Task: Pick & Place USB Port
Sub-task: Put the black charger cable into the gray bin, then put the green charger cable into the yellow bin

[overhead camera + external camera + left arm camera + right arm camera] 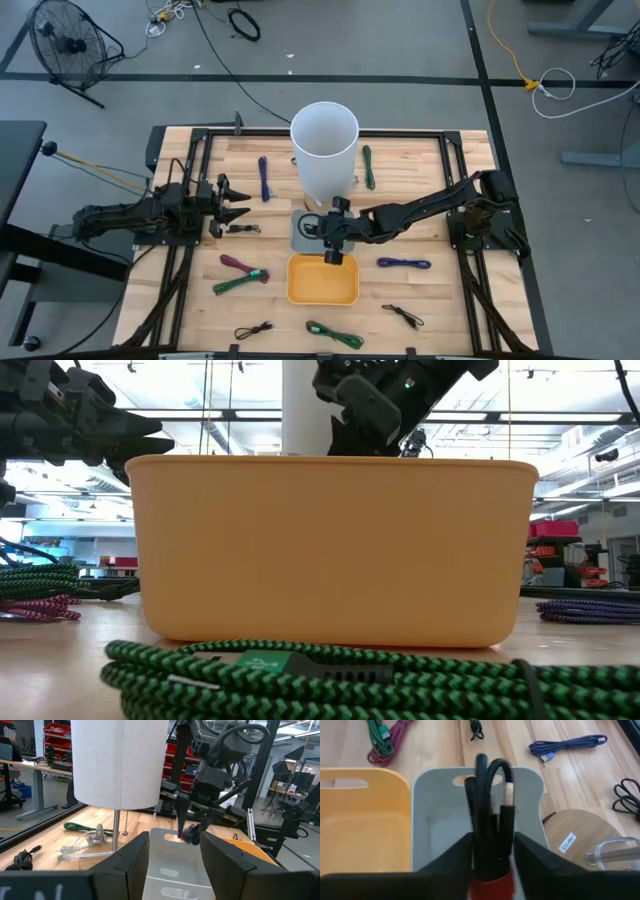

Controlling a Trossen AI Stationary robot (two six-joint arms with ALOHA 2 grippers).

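1. A wooden worktop (420, 200) seen from above, with a dark robot arm at each side and coiled cables scattered across it.
2. Near the middle sit two shallow bins side by side and touching: a yellow bin (322, 280) at the front and a grey bin (305, 232) behind it.
3. A white lamp (324, 145) with a tall cylinder shade stands just behind the grey bin.
4. The right pincer (333, 252) hangs over the grey bin, near the edge it shares with the yellow one.
5. A bundled black USB cable (487, 815) with a red band sits between its fingers, which press its sides, above the grey bin.
6. The left pincer (236, 201) waits near the worktop's left side, fingers apart and empty.
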